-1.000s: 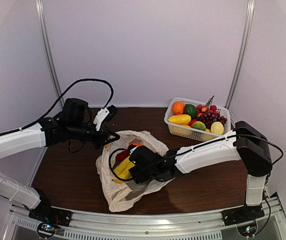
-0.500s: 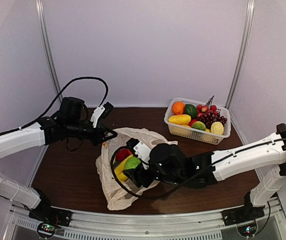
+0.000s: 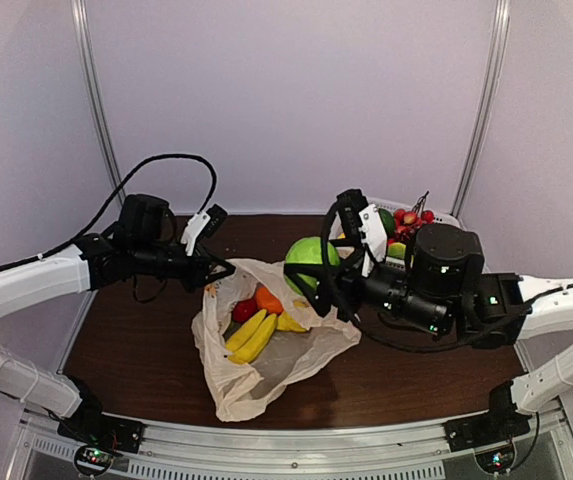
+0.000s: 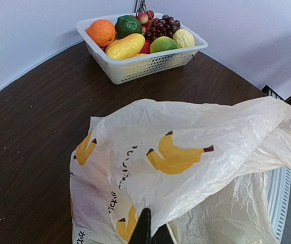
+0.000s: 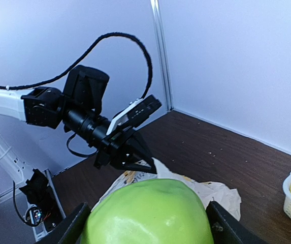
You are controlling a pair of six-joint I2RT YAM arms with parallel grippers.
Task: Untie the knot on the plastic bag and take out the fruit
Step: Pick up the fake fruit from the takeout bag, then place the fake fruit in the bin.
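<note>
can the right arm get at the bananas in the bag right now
Probably not yet: the right gripper is full with the green fruit. Otherwise the way looks free, since the left gripper holds the plastic bag open and the bananas lie uncovered.

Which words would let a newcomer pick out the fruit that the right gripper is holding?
Start at the open cream plastic bag in the middle of the dark table. Just above its right edge, toward the white basket, the right gripper holds a round light green fruit. It is the only fruit held aloft, outside both bag and basket.
</note>
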